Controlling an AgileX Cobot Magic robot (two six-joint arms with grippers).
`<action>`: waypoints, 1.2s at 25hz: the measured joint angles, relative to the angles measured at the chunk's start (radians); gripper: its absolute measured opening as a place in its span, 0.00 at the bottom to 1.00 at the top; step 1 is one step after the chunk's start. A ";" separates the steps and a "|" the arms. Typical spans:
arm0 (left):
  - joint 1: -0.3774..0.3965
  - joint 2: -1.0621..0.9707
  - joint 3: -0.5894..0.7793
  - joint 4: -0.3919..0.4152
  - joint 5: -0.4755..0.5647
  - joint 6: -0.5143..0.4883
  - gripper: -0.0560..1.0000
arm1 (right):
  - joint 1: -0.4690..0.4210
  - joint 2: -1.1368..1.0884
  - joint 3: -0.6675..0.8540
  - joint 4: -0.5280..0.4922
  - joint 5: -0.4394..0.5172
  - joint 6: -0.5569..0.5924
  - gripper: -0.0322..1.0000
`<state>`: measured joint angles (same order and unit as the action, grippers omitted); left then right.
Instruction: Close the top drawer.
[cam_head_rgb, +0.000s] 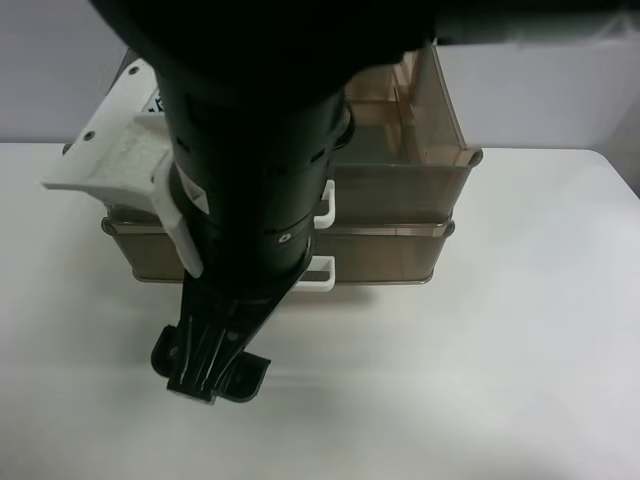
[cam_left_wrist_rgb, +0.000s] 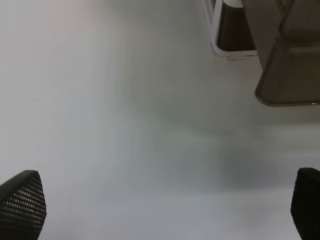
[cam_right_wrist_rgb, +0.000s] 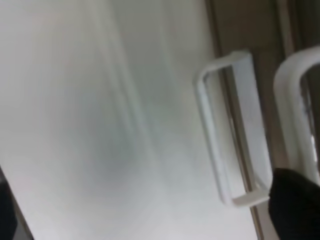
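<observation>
The top drawer (cam_head_rgb: 400, 180) is smoky-brown and translucent, and its open inside shows at the back. Its white loop handle (cam_head_rgb: 325, 205) sits above the lower drawer's handle (cam_head_rgb: 320, 272). A black arm covers the left half of both drawers in the exterior high view. Its gripper (cam_head_rgb: 212, 365) hangs over the table in front of them; it is my right arm. The right wrist view shows two white handles close up, one (cam_right_wrist_rgb: 225, 130) whole and one (cam_right_wrist_rgb: 300, 95) cut off. My right gripper (cam_right_wrist_rgb: 150, 217) is open, with one fingertip (cam_right_wrist_rgb: 295, 205) near the handles. My left gripper (cam_left_wrist_rgb: 165, 205) is open and empty over the bare table.
The lower brown drawer (cam_head_rgb: 390, 255) sits under the top one. The white table (cam_head_rgb: 480, 380) stretches in front and to the sides. A drawer corner (cam_left_wrist_rgb: 290, 75) and a white edge (cam_left_wrist_rgb: 220, 30) show in the left wrist view. A white camera mount (cam_head_rgb: 110, 150) sticks out from the arm.
</observation>
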<state>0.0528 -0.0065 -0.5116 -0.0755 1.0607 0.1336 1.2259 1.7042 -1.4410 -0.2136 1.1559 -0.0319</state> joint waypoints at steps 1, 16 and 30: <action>0.000 0.000 0.000 0.000 0.000 0.000 0.99 | -0.010 0.000 0.000 0.000 0.000 0.000 0.99; 0.000 0.000 0.000 0.000 0.000 0.000 0.99 | -0.196 -0.003 -0.034 0.015 -0.089 -0.041 0.99; 0.000 0.000 0.000 0.000 0.000 0.000 0.99 | -0.330 0.090 -0.157 0.080 -0.201 -0.110 0.99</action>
<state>0.0528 -0.0065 -0.5116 -0.0755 1.0607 0.1336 0.8956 1.7940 -1.5981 -0.1338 0.9548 -0.1419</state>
